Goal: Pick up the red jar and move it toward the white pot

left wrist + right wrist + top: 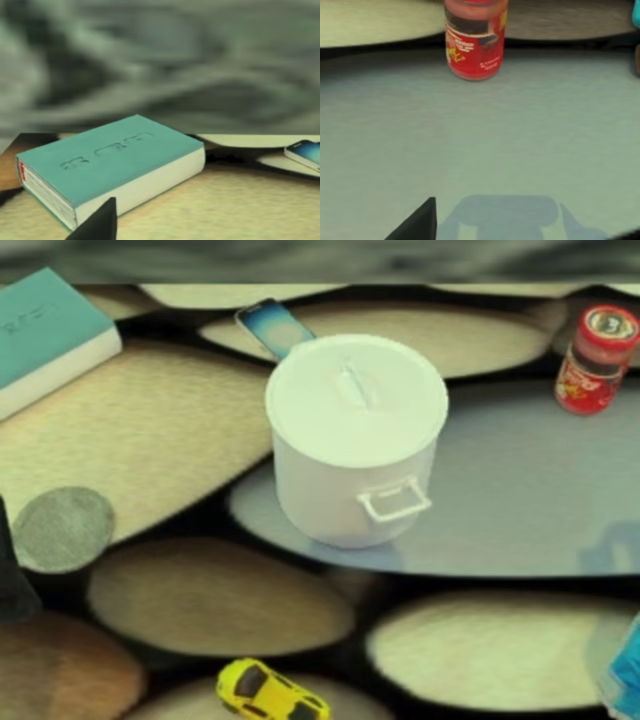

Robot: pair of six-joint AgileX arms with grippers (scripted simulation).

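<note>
Approach step: red jar (596, 359) untouched, well apart from white pot (355, 437); right claw's opening cannot be told; next, reach and grasp.

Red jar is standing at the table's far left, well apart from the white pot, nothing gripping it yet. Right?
Not quite: the red jar stands at the far right, as the top view shows. The rest holds: it is upright, well apart from the white pot, and no gripper is on it.
</note>
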